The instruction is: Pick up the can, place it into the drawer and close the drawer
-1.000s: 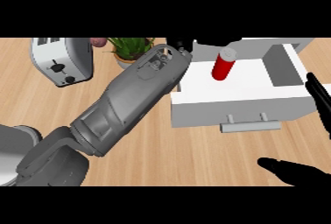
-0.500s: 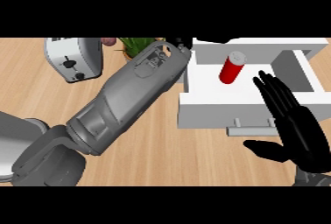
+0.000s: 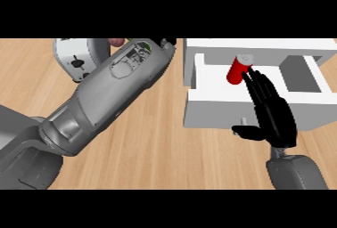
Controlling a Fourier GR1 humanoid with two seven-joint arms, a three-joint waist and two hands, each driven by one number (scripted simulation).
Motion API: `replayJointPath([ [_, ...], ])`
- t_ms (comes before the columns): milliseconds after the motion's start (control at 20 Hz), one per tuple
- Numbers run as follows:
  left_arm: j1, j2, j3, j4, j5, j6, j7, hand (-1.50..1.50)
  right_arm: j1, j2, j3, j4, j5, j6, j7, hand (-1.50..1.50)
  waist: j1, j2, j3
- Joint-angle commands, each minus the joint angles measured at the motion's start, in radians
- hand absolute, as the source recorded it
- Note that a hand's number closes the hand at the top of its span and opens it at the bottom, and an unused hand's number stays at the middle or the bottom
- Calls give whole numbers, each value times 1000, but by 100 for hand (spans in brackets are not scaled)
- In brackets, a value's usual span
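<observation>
Red can [image 3: 236,72] now stands inside the open white drawer [image 3: 217,111] at upper right, and the right hand [image 3: 273,113] has swung up over the drawer front, fingers straight, holding nothing. Left hand hidden behind its forearm [image 3: 112,89], can't tell its state; closing looks next.

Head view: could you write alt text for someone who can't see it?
A red can stands inside an open white drawer on a wooden counter, with the robot's right hand held flat over the drawer's front, fingers straight. The left forearm stretches up across the counter past a toaster; its hand is hidden.
</observation>
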Motion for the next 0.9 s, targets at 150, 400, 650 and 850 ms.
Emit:
replayJointPath([
  [150, 48, 118, -6, -168, -36, -6, 121, -150, -151, 19, -65, 317, 30, -123, -46, -150, 16, 7, 5],
  [400, 113, 205, 1, -241, -49, -45, 155, -150, -211, 25, -84, 458, 81, -215, -64, -150, 14, 11, 5],
  [650, 195, 242, -29, -373, -70, -19, 198, -150, -303, 19, -133, 613, 117, -314, -64, -150, 35, 10, 6],
  [850, 242, 285, -36, -461, -80, -18, 233, -150, -404, 6, -195, 731, 101, -389, -77, -150, 50, 13, 7],
])
